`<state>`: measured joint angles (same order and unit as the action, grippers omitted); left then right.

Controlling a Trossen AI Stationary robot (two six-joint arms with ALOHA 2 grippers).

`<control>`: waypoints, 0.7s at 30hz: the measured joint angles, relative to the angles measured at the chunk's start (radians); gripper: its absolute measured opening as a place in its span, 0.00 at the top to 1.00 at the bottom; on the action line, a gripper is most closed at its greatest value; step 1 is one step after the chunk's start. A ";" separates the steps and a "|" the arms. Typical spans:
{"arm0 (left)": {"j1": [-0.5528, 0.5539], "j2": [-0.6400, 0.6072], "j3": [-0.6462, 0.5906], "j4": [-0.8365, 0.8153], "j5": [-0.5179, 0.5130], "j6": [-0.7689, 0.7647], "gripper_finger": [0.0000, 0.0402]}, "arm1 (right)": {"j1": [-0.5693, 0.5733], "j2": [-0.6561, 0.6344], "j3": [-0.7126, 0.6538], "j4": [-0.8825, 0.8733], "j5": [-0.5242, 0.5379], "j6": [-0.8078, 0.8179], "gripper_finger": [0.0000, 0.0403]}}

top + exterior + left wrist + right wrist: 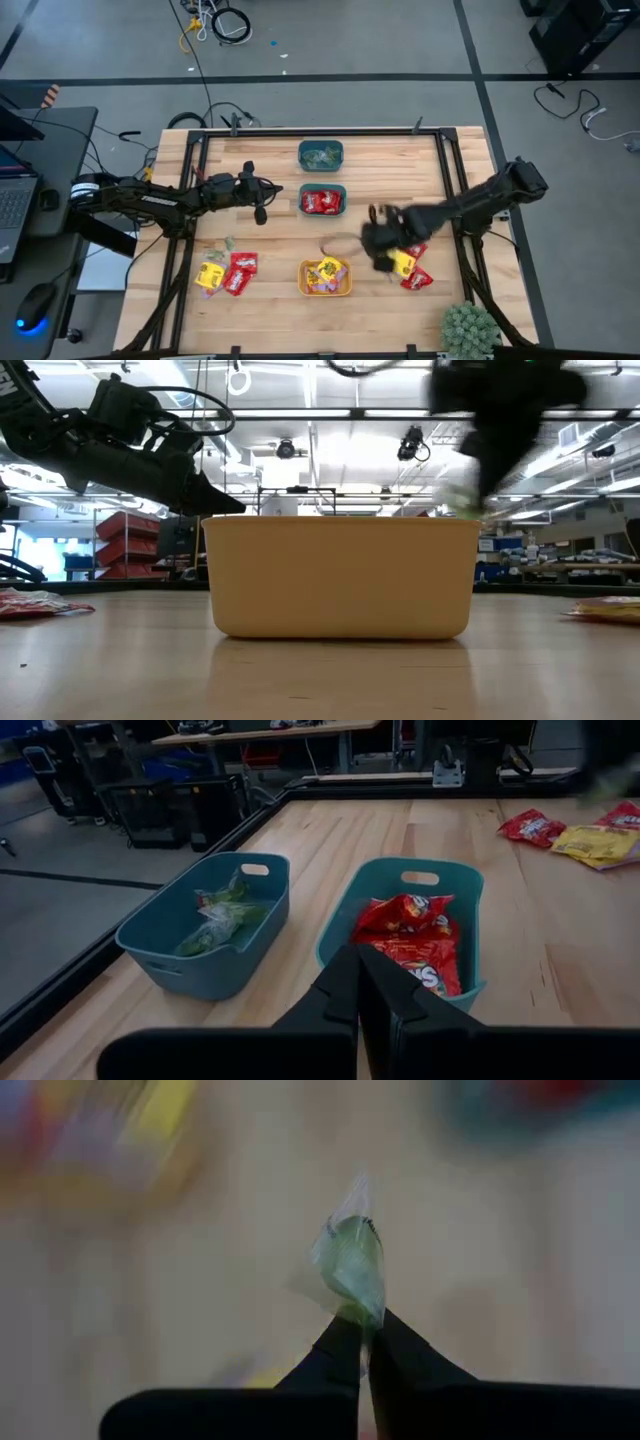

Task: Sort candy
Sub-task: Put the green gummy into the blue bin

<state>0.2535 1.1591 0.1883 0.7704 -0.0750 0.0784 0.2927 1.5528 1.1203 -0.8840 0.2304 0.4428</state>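
My right gripper (362, 1342) is shut on a small pale green wrapped candy (350, 1265). It hangs above the table to the right of the orange bin (325, 278), which holds yellow candy. My left gripper (358, 990) is shut and empty, just left of the teal bin of red candy (323, 200). A second teal bin (321, 155) behind it holds green candy. Loose yellow candy (210, 275) and red candy (240, 272) lie flat on the table at the near left. More yellow candy (403, 263) and red candy (417, 279) lie under my right arm. My right gripper pinches one end of the green candy's clear wrapper (358, 1316) between its two fingertips. The rest of the candy sticks out beyond the fingertips. In the low view the candy (460, 503) is lifted clear, above the orange bin's rim (340, 522).
A small potted plant (470, 328) stands at the table's near right corner. Black frame rails (190, 190) run along the table's left and right sides.
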 joint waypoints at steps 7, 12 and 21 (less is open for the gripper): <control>0.000 0.000 0.000 0.002 0.000 -0.004 0.99 | -0.316 0.001 0.073 0.373 0.043 -0.302 0.97; 0.000 0.000 0.000 0.001 0.000 -0.003 0.99 | -0.558 0.069 0.072 0.504 -0.059 -0.469 0.99; 0.000 0.000 0.000 0.001 0.000 -0.003 0.99 | -0.777 0.274 0.174 0.512 -0.175 -0.566 0.99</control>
<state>0.2535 1.1591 0.1883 0.7715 -0.0750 0.0750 -0.4846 1.8265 1.2941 -0.3715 0.0554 -0.1232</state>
